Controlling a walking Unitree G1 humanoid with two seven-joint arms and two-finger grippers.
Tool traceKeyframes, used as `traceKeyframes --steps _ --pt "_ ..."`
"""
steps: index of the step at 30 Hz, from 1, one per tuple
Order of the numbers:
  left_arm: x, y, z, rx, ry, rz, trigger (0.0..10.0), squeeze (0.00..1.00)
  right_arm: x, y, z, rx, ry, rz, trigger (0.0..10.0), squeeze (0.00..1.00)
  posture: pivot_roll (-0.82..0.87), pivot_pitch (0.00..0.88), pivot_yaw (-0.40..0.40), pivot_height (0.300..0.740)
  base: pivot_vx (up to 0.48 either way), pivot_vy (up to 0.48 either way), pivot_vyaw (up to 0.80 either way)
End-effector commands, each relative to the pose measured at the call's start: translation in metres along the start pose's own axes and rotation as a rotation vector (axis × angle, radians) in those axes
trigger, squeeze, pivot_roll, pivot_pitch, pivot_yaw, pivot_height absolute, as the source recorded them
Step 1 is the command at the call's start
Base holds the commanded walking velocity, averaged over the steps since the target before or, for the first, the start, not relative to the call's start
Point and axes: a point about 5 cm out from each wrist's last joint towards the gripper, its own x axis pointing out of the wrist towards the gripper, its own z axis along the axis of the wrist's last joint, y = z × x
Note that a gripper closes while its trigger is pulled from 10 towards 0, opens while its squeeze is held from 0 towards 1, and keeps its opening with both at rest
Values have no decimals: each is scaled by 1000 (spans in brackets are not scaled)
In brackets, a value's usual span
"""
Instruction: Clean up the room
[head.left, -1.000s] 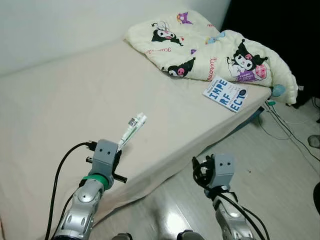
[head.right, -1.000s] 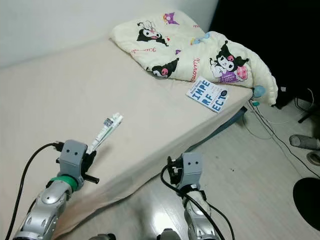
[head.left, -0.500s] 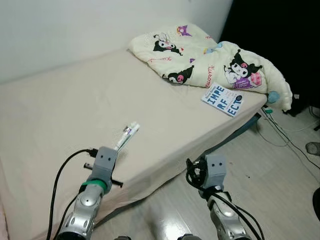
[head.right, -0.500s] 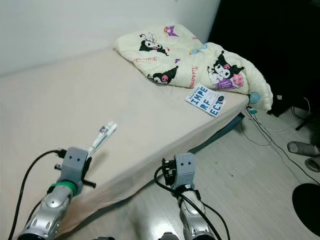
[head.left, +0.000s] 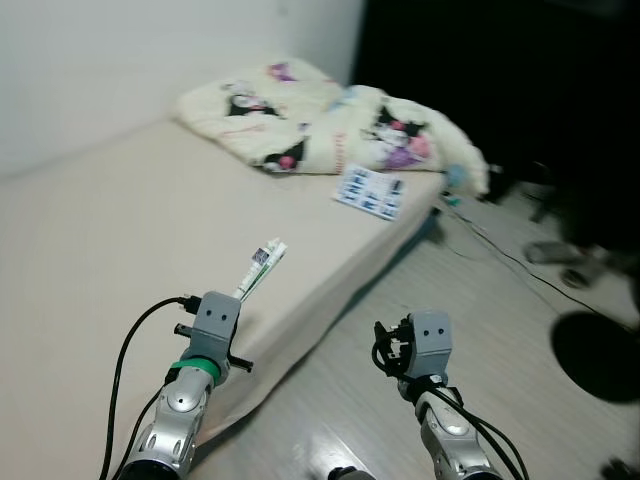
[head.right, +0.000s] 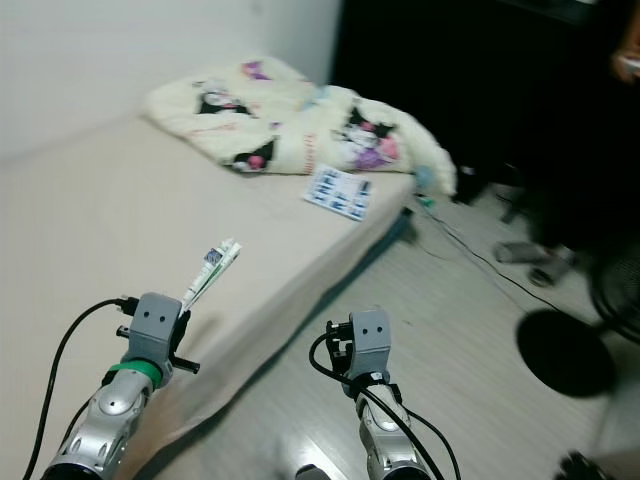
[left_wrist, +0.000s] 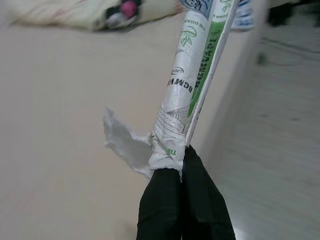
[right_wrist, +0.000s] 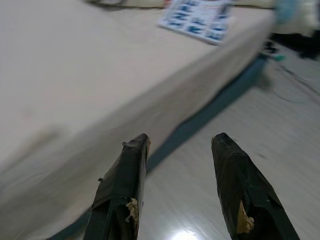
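My left gripper (left_wrist: 181, 152) is shut on a torn white and green paper wrapper (left_wrist: 192, 85), which sticks up from it over the near edge of the bed (head.left: 110, 230); the wrapper (head.left: 259, 271) also shows in the left eye view. My right gripper (right_wrist: 180, 145) stands open with nothing between its fingers, over the floor beside the bed edge. A blue and white book (head.left: 368, 190) lies near the bed's far corner, beside a crumpled cartoon-print blanket (head.left: 310, 130).
Pale wood floor (head.left: 470, 290) runs along the right of the bed. Cables (head.left: 500, 255) trail across it near the bed's corner. A round black base (head.left: 598, 345) and other dark objects stand at the right. The background there is dark.
The camera has swung to the right, so the bed, blanket and book shifted left in view. The left gripper keeps its hold on the wrapper; the right stays open.
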Motion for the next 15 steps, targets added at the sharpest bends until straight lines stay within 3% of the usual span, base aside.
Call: traceKeyframes --steps 1,15 --pt "-2 -1 -6 -16 21 -1 10000 0 -1 -1 -3 4 10 -13 10000 0 22 28 34 740 0 0 -756" --pt "-1 1 -6 -19 18 9 10000 0 -1 0 -5 14 9 -19 10000 0 26 37 38 740 0 0 -756"
